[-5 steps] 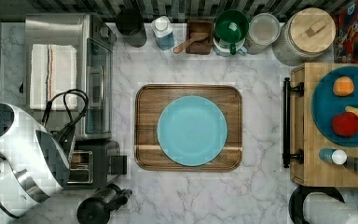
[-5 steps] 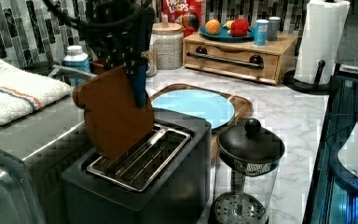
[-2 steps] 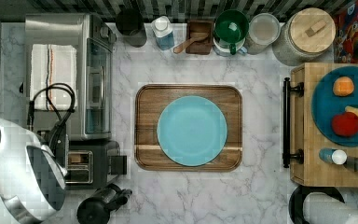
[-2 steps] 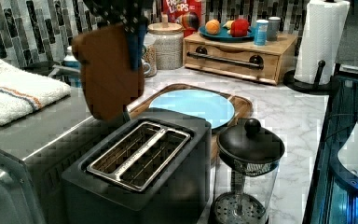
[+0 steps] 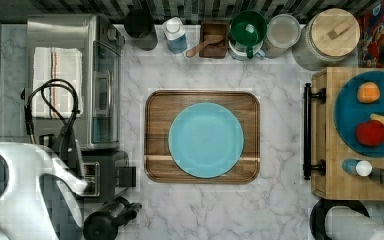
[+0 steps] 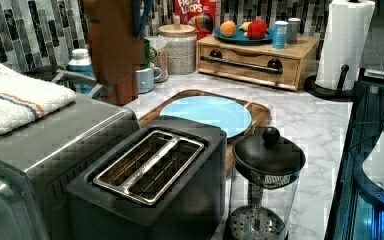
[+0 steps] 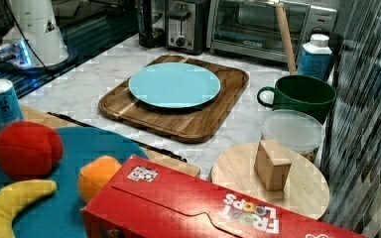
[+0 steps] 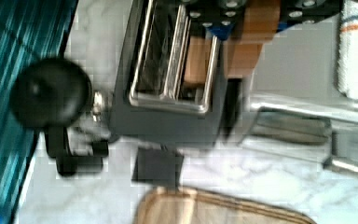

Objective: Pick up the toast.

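End effector point(image 8: 256, 18) clamped on toast point(image 6: 114, 42), above toaster point(image 6: 150, 187).

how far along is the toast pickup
Largely done: the toast hangs well above the toaster, whose slots look empty in the left view. In hand: the gripper is clamped on the slice in the wrist view. Nothing obvious remains beyond holding it.

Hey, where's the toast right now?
In the left view the toast hangs in the air near the top left, held by the gripper, well above the toaster and in front of the tiled backsplash.
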`<state>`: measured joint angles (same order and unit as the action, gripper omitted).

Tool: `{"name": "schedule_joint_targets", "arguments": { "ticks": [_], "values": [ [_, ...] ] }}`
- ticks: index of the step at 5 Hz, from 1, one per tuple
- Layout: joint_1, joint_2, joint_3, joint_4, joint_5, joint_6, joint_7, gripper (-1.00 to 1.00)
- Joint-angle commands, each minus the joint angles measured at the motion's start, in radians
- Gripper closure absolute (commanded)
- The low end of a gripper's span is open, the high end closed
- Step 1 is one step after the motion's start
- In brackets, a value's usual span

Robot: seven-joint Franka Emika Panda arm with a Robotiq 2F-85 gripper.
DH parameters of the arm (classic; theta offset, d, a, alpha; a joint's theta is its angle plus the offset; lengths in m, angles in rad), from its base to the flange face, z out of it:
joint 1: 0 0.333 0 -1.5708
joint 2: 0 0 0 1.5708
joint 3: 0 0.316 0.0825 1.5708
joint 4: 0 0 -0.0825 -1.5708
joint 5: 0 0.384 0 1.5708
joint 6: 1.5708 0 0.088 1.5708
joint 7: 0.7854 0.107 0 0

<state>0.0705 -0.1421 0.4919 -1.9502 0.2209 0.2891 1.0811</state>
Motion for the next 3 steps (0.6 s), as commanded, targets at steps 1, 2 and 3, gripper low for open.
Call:
{"name": "schedule_joint_targets", "arguments": {
  "ticks": [1,2,3],
  "values": [
    [-0.163,-0.059,-0.187,-0.164,-0.003,0.036,-0.265,1.0],
    [-0.184,-0.057,-0.203,-0.17,-0.027,0.03,-0.297,1.0],
    [-0.185,-0.056,-0.218,-0.166,-0.044,0.015,-0.308,1.0]
  ]
}}
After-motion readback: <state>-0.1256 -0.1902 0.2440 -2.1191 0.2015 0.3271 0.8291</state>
